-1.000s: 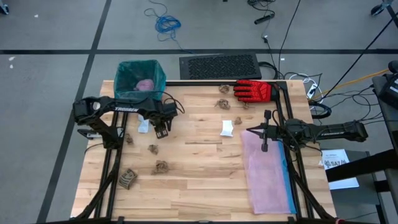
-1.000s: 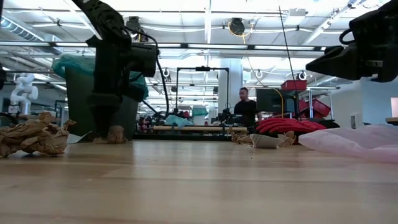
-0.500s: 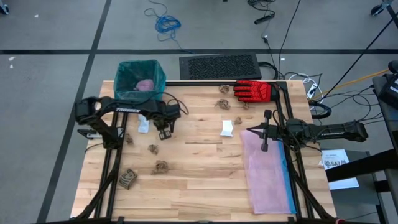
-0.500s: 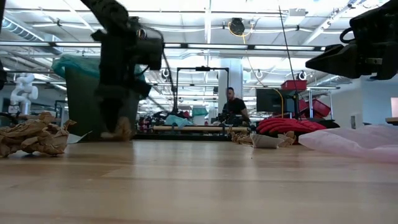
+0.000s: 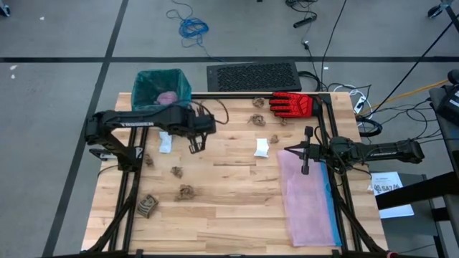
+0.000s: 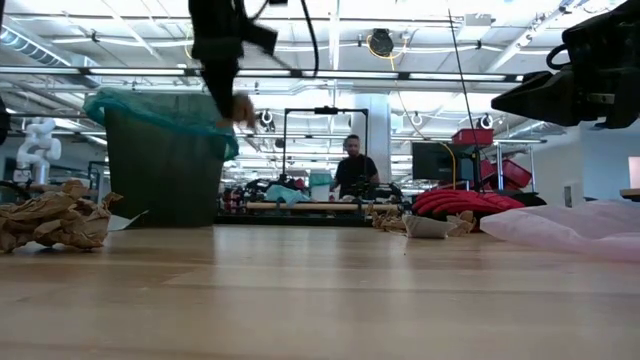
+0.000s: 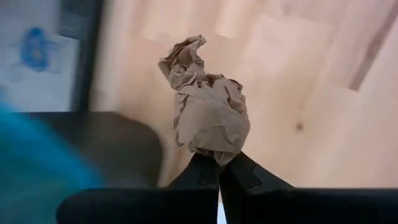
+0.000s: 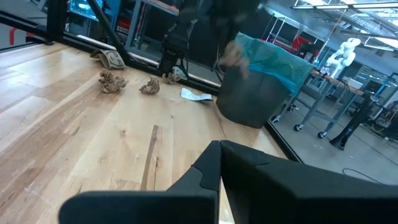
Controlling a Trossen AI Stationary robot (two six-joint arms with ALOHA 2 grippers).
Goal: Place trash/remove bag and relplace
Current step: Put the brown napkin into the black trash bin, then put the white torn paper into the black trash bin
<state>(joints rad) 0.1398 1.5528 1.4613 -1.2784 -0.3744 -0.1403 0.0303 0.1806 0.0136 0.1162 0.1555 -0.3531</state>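
I am seeing the left end effector (image 7: 219,167) pinching a crumpled brown paper wad (image 7: 208,106) and holding it in the air above the worktop (image 5: 237,193), near the bin lined with the teal bag (image 5: 178,97). More brown wads (image 5: 186,192) are lying on the wood. The right end effector (image 5: 306,169) is hanging pressed together and empty over the pink bag (image 5: 308,197).

Crumpled brown wad (image 7: 210,118) pinched, aloft.
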